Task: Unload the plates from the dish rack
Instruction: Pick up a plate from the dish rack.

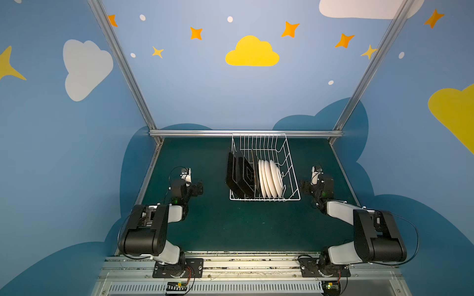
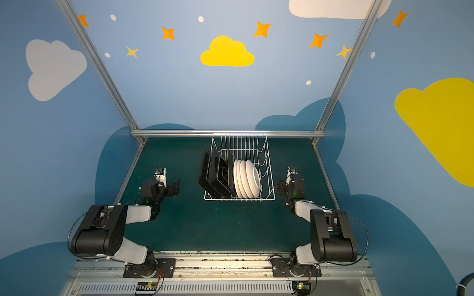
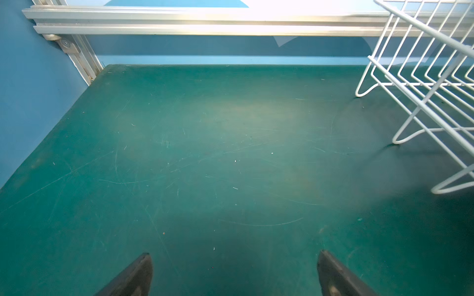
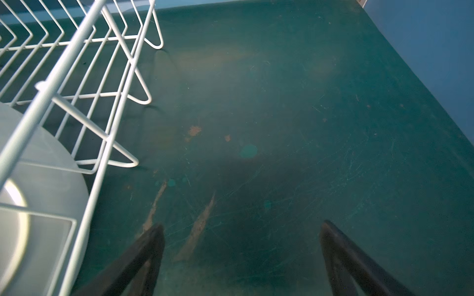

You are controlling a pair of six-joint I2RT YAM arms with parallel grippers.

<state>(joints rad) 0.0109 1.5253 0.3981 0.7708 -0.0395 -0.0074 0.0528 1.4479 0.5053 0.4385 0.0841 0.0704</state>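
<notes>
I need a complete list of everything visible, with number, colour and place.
table: one, dark green, under everything.
dish rack: one, white, centre, toward the far edge.
round plates: four, white, standing in the rack, right side.
rounded-square plates: several, black-backed, standing in the rack, left side.
back rail: one, silver, table's far edge.
left gripper: one, black, open, left of rack.
right gripper: one, black, open, right of rack.

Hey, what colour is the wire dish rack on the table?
White. The dish rack shows best in the top views, against the dark green table.
</notes>
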